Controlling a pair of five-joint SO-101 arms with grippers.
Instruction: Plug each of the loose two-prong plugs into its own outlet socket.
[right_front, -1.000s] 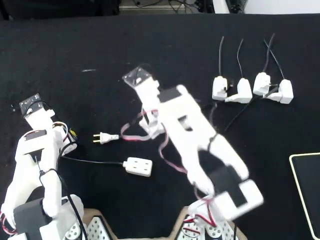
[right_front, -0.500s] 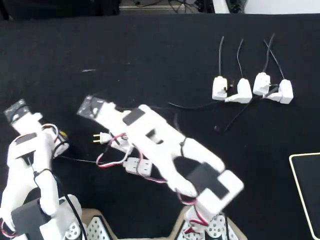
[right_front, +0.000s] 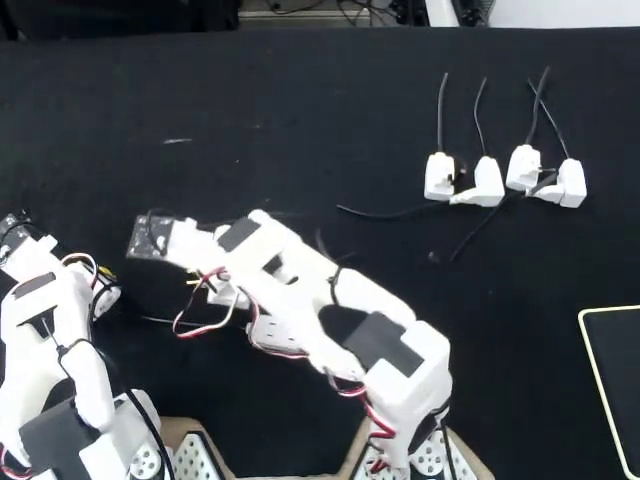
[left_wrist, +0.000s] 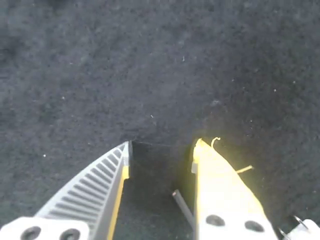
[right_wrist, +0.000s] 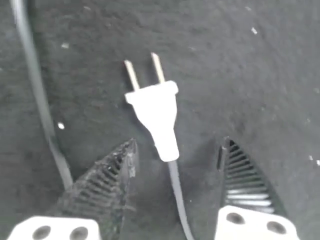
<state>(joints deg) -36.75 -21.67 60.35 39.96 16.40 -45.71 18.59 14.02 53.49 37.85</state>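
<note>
Step in hand: the pick-up of a loose plug. I am lined up on it and have not closed yet.
Right gripper (right_wrist: 177, 150): released, jaws spread wide. One stands on each side of the plug's tail end, and neither seems to touch it.
Plug: the white two-prong plug (right_wrist: 152, 107) lies flat on the black table cloth (right_wrist: 260, 60). Its prongs (right_wrist: 145, 70) point away from me and its cord runs back between my jaws.
Beside it: a grey cord (right_wrist: 37, 100) lies on the cloth just outside one jaw, clear of the plug.
From above: my right arm (right_front: 300, 290) stretches low across the table toward my left arm (right_front: 40, 300), with the plug's prongs (right_front: 190, 282) peeping out beside it.
Left gripper (left_wrist: 160, 150): jaws apart and holding nothing, low over bare cloth.
Progress: I judge the row of white plug-and-socket pairs (right_front: 505, 178) on the far side already mated, so this plug looks like one of the last.
Next move: I should ease forward a little so the pads meet the plug's body rather than the cord. Then I close squarely behind the prongs, leaving them bare, lift without dragging the cord, and carry it level to a free socket. My left jaws will likely need to steady that socket.
</note>
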